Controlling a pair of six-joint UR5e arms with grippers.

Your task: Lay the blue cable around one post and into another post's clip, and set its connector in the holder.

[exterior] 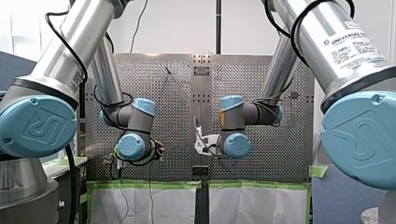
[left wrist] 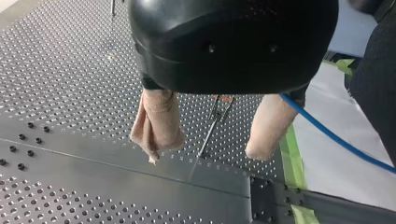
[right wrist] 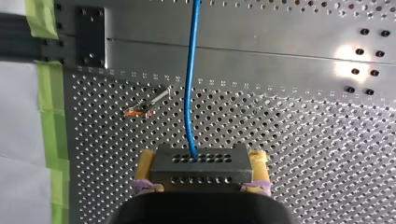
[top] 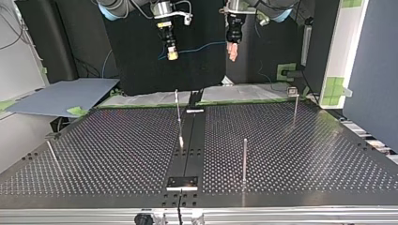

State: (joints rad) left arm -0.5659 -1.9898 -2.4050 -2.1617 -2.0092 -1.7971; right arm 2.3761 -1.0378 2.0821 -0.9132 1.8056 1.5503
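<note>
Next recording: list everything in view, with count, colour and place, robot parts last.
table: one, dark perforated metal, under both arms.
posts: four, thin metal, spread across the table.
blue cable: one, blue, running from the connector over the table.
connector: one, grey, between the right pincer's pads.
black plates: two, black, centre strip, top view's near and far edges.
green tape: several strips, green, along the table's edge.
grey board: one, grey, beside the table, top view's left.
right pincer: one, yellow pads, shut on the connector.
left pincer: one, beige pads, open above the table.
arms: two, silver with blue caps, entering from both sides.
</note>
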